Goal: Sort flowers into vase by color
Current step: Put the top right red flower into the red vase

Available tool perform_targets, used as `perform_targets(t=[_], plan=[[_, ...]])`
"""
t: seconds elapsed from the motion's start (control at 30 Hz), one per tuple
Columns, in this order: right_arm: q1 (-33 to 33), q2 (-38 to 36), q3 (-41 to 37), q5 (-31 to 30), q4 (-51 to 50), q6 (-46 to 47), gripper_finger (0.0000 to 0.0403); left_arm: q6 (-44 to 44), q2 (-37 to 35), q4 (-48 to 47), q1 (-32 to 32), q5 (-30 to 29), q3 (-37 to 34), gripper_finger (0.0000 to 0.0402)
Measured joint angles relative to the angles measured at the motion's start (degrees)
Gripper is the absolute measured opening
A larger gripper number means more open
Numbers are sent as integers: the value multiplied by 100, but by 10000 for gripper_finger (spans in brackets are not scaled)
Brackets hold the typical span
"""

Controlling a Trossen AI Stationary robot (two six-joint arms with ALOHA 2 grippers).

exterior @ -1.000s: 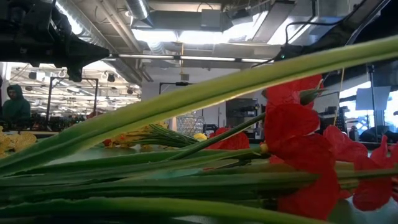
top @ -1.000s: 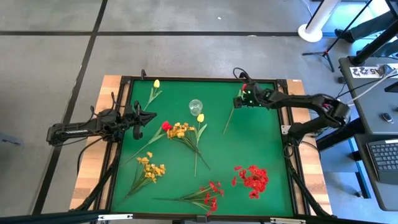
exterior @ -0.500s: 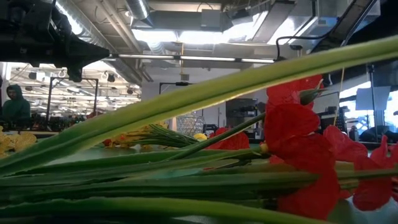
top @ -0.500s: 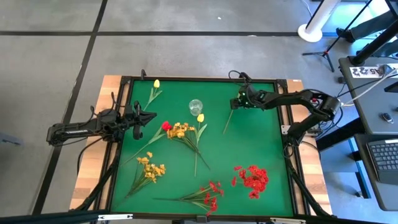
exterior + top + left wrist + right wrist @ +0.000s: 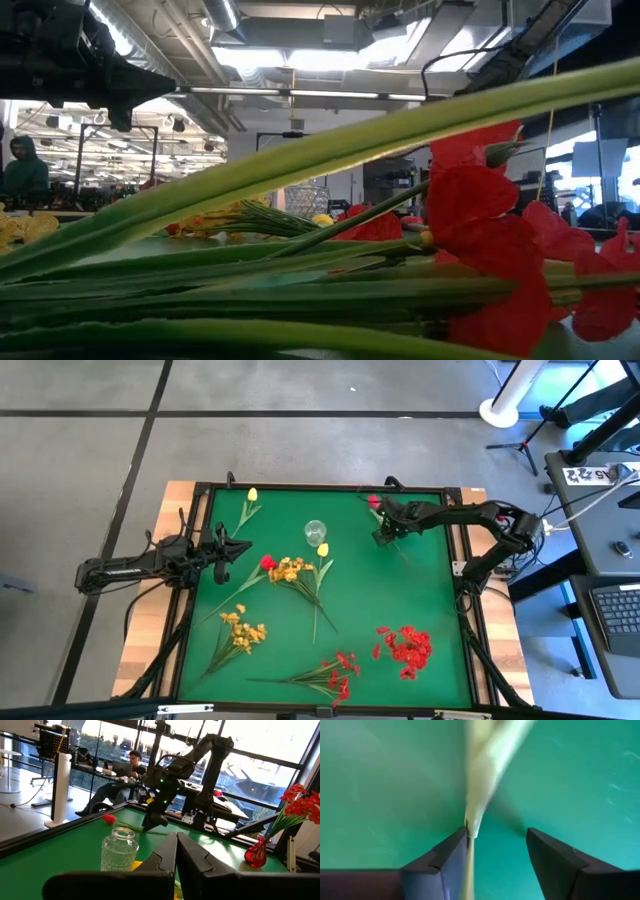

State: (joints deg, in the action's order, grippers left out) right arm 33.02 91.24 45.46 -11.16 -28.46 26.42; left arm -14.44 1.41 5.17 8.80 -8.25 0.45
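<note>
A red tulip [image 5: 374, 501] lies flat on the green table [image 5: 430, 600] at the far right, its thin stem [image 5: 131, 825] running under my right gripper [image 5: 384, 537]. That gripper points steeply down, open, with one finger on each side of the stem. A clear glass vase [image 5: 315, 530] stands left of it, a yellow tulip [image 5: 322, 549] lying beside it. A red vase [image 5: 257, 854] holding red blooms [image 5: 405, 645] stands near the right. My left gripper [image 5: 244, 547] hovers level and shut at the table's left. My right gripper comes at the tulip's stem [image 5: 471, 822] from above, its fingers across the stem. The stem lies against the inner side of one finger [image 5: 451, 851]. The other finger [image 5: 547, 851] stands clear of it. The tulip lies on the table.
Loose flowers lie on the table: a yellow tulip [image 5: 251, 494] at the far left, a red tulip [image 5: 266, 561] and yellow sprays [image 5: 290, 570] [image 5: 243, 632] mid-left, and a red spray [image 5: 335, 675] by the near edge. Stems and red blooms [image 5: 480, 240] fill the low view.
My right gripper has tipped down and come a little toward the near edge, over the tulip's stem. The tulip has swung round on the table. Its red bloom now shows on the gripper's far side.
</note>
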Motion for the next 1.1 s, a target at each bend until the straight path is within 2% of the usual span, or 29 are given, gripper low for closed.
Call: perform_targets(t=[0.1,0.3,0.47,0.7,0.8,1.0,1.1], plan=[[-5,4,175,-31,-543,-191,183,-2,0,0,0,1,-1,5],[-2,-3,233,31,-935,-599,164,-2,2,2,0,0,0,5],[-5,-6,235,461,-882,-742,156,0,0,1,1,0,0,5],[-5,-11,239,458,-684,-872,156,-1,0,2,1,0,-1,5],[-5,-11,239,255,-674,-994,151,-2,0,2,0,0,-2,5],[0,153,249,173,-633,-1058,114,-1,0,2,0,0,-2,5],[-2,309,274,397,-615,-1174,90,-2,0,2,0,0,-2,5]])
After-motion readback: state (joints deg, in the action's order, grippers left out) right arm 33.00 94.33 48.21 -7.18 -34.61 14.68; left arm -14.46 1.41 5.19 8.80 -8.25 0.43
